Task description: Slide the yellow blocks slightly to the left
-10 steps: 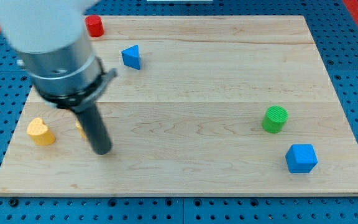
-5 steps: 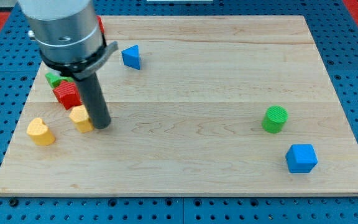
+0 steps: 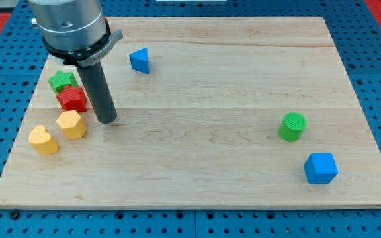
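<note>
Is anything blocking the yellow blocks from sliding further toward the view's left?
Nothing visible. My tip sits just right of the yellow block; the yellow heart-shaped block lies to its lower left. Left of both is bare board. The red block sits above.

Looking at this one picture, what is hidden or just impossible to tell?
- Red cylinder seen earlier at the view's top left: now hidden behind the arm body.
- Arm above its body: cut off by the top edge.
- Whether my tip touches the yellow block to its left: a gap shows, so seemingly apart.
</note>
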You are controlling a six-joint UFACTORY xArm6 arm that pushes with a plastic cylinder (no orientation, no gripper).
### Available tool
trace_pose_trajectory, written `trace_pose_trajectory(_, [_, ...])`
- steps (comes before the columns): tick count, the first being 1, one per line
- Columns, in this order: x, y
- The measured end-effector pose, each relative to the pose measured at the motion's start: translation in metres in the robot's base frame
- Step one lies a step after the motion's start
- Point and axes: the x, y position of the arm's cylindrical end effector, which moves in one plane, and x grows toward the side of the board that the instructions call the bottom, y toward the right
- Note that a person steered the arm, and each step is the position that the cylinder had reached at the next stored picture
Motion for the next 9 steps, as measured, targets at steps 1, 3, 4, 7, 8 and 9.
trace_pose_trajectory(1, [-0.005,-0.005])
trace_pose_trajectory(3, [-0.005,-0.030])
trace_pose_trajectory(4, [-0.005,-0.030])
trace_pose_trajectory(7, [0.000,-0.044])
trace_pose_trajectory(8, [0.000,-0.065])
trace_pose_trajectory(9, [0.000,-0.069])
